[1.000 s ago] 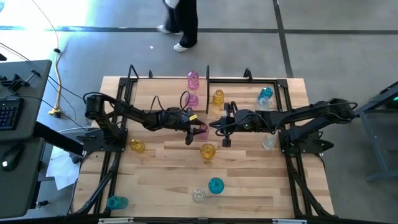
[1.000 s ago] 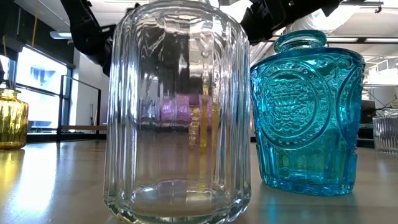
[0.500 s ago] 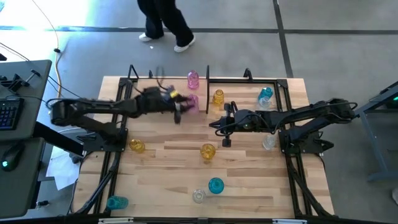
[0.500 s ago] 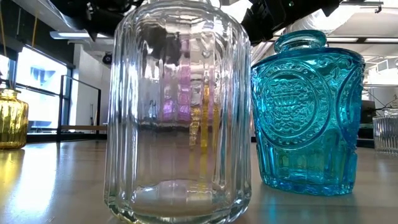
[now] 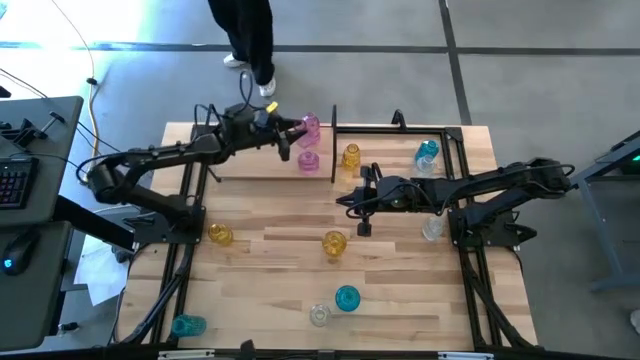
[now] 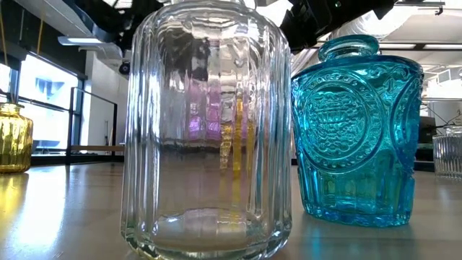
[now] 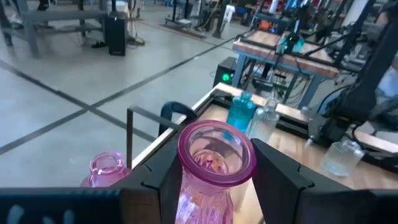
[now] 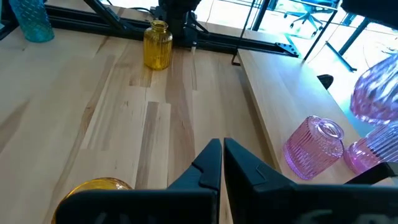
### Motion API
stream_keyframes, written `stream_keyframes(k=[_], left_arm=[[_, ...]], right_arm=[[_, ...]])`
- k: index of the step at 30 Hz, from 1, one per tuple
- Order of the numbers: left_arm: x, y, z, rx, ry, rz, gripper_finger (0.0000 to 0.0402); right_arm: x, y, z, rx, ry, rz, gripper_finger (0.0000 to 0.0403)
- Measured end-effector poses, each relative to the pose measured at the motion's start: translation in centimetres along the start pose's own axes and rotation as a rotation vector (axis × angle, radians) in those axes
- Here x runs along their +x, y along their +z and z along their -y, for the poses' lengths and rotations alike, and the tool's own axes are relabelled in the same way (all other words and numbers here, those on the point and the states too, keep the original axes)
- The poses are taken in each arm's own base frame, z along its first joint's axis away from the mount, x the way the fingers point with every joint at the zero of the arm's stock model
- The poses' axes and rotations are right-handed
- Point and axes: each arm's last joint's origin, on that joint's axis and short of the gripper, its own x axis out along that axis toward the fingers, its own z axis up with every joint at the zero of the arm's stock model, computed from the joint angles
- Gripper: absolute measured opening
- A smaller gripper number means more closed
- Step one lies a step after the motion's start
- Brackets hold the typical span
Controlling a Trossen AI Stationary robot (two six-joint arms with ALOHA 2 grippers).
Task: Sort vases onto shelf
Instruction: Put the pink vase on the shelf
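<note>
My left gripper is shut on a pink vase, raised over the far part of the shelf. In the right wrist view the held vase hangs above two pink vases that stand on the shelf board. One of them shows beside the fingers in the left wrist view. My right gripper is shut and holds nothing, above the middle of the table. An amber vase stands just nearer than it. My left gripper pinches the pink vase just below its rim, one finger on each side. The fingers come nearly level from the table's left. The vase stands upright in the hold, mouth up, lifted clear of the shelf.
An amber vase and a teal one stand on the shelf. Loose on the table are amber, teal, clear, clear and teal vases. A person walks beyond the far edge.
My left gripper has swung from the table's middle toward the far edge and up, carrying the pink vase clear of the table to above the shelf's pink vases. The person behind the table has walked toward the left.
</note>
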Motion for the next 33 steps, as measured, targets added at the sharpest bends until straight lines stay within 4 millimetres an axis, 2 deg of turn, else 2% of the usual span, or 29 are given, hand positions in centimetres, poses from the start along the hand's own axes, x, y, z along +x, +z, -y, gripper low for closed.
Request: stream_keyframes(k=[9,33], left_arm=[[2.4,-1.9,-0.9,0.013,0.012,-0.032,0.0149],[4.3,-4.5,-1.6,0.079,0.040,-0.101,0.0149]], right_arm=[[0.0,0.0,0.0,0.000,0.000,0.000,0.0000],[0.0,0.0,0.0,0.000,0.000,0.000,0.0000]])
